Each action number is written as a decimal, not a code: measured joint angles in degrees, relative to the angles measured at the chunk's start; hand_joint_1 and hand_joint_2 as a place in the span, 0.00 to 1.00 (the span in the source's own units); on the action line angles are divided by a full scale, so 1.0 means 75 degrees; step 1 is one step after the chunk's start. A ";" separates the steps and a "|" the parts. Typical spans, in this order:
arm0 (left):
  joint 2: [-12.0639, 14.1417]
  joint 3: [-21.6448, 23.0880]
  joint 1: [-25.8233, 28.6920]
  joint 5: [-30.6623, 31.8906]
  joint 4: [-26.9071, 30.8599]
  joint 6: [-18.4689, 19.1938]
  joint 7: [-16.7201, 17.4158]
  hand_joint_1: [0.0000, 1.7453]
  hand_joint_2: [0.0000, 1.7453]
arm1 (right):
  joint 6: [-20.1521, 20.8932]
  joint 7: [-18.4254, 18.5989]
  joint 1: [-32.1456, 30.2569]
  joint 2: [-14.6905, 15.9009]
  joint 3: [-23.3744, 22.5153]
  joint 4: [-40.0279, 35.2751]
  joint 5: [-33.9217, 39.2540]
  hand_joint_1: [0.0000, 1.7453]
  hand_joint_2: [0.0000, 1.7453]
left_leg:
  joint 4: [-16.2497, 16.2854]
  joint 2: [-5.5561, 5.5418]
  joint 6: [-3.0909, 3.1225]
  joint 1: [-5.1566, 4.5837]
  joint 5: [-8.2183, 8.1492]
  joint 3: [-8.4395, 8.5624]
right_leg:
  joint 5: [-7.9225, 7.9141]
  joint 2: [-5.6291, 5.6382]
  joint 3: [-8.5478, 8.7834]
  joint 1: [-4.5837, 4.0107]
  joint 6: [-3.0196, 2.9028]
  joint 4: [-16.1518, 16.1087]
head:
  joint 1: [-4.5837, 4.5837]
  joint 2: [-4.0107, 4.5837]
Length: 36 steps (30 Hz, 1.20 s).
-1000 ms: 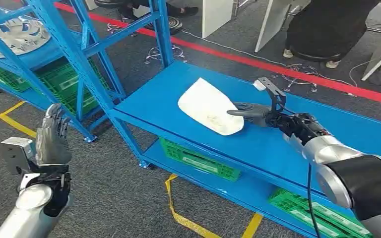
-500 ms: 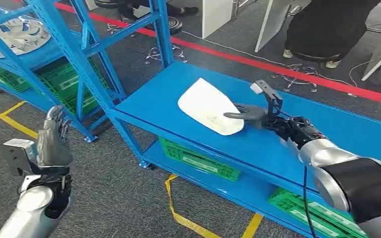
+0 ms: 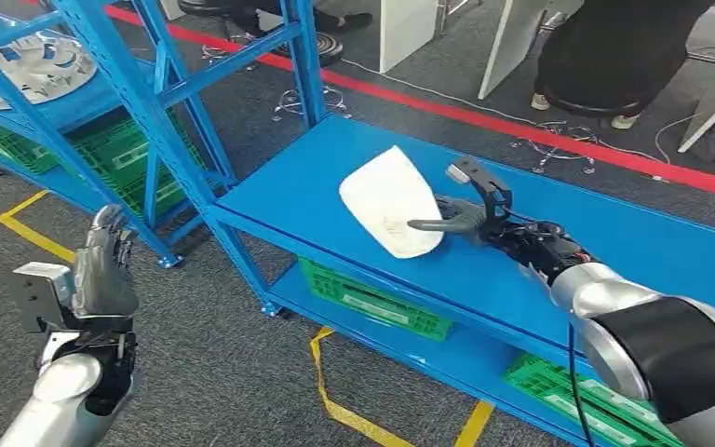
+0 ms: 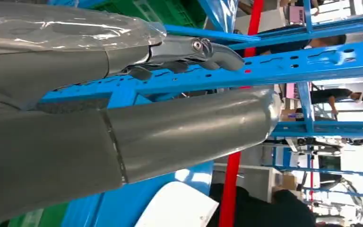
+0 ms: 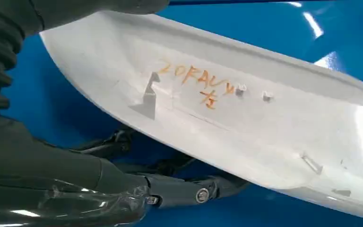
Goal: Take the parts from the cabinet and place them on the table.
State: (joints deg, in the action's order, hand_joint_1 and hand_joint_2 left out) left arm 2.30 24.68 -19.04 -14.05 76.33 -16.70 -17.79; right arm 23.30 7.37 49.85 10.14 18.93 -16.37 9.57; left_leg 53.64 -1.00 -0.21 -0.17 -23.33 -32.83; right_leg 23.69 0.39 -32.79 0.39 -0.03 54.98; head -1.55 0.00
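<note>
Right hand (image 3: 456,220): reaching over the table top, thumb over the part's near edge, fingers under it in the wrist view; holds the part at that edge.
Right fingers (image 5: 189,189): dark, lying under the part's white shell against the blue surface.
Left hand (image 3: 102,275): raised beside the body over grey floor, fingers straight and close together, nothing in it.
Left thumb (image 4: 184,132): thick, grey, extended, not touching anything.
Part (image 3: 389,200): white curved shell on the table, near end by the front edge, far end tilted up toward the rack; orange handwriting on its inner face (image 5: 201,82), small moulded clips beside it.
Table (image 3: 614,251): blue shelf unit, part on top level; right arm crosses it from the right.
Crates (image 3: 372,300): green, on the lower shelf under the table top, another at the lower right.
Tape (image 3: 335,400): yellow, on the floor just in front of the table.
Cabinet (image 3: 158,102): blue rack left of the table, touching its corner post; green crates low inside.
Wheel cover (image 3: 28,65): white and silver, on a cabinet shelf, far left.
Red line (image 3: 559,140): on the floor behind the table.
Person (image 3: 614,56): dark clothing, beyond the red line, top right.
</note>
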 joint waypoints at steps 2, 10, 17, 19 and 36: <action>0.0000 0.0000 0.0000 0.0009 0.0040 -0.0006 0.0020 0.00 0.00 | -0.0058 0.0070 -0.0001 -0.0017 0.0070 0.0000 -0.0052 1.00 1.00 | 0.0000 0.0000 0.0000 0.0000 0.0000 0.0000 | 0.0000 0.0000 0.0001 0.0000 0.0000 0.0000 | 0.0000 0.0000; 0.0006 0.0000 0.0042 0.0012 0.0163 -0.0105 0.0122 0.00 0.00 | -0.0338 0.0183 0.0012 -0.0032 0.0239 0.0000 -0.0221 1.00 1.00 | 0.0001 -0.0001 0.0000 0.0000 0.0000 0.0003 | 0.0000 -0.0001 0.0004 0.0000 0.0000 0.0000 | 0.0003 0.0000; 0.0012 0.0000 0.0099 0.0015 0.0221 -0.0111 0.0122 0.00 0.00 | -0.0417 0.0166 0.0013 -0.0032 0.0309 0.0000 -0.0221 1.00 1.00 | 0.0002 -0.0001 0.0000 0.0000 0.0000 0.0004 | 0.0000 -0.0001 0.0004 0.0000 0.0000 0.0000 | 0.0003 0.0000; 0.0015 0.0000 0.0110 0.0018 0.0236 -0.0143 0.0122 0.00 0.00 | -0.0425 0.0160 0.0014 -0.0032 0.0320 0.0000 -0.0221 1.00 1.00 | 0.0003 0.0000 0.0000 0.0000 -0.0001 0.0005 | 0.0000 0.0000 0.0005 0.0000 0.0000 0.0000 | 0.0006 0.0000; 0.0038 0.0000 0.0131 0.0023 0.0323 -0.0242 0.0122 0.00 0.00 | -0.0458 0.0131 0.0041 -0.0032 0.0382 0.0000 -0.0233 1.00 1.00 | 0.0010 0.0000 0.0002 0.0000 -0.0002 0.0004 | 0.0000 0.0000 0.0007 0.0000 0.0000 -0.0001 | 0.0003 0.0000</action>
State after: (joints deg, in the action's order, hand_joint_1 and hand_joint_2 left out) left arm 2.58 24.68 -18.05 -13.88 78.75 -18.51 -16.87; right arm 19.87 8.35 50.15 9.90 21.79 -16.37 7.82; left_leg 53.71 -1.00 -0.19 -0.17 -23.34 -32.80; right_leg 23.69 0.39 -32.74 0.39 -0.03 54.97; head -1.53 0.00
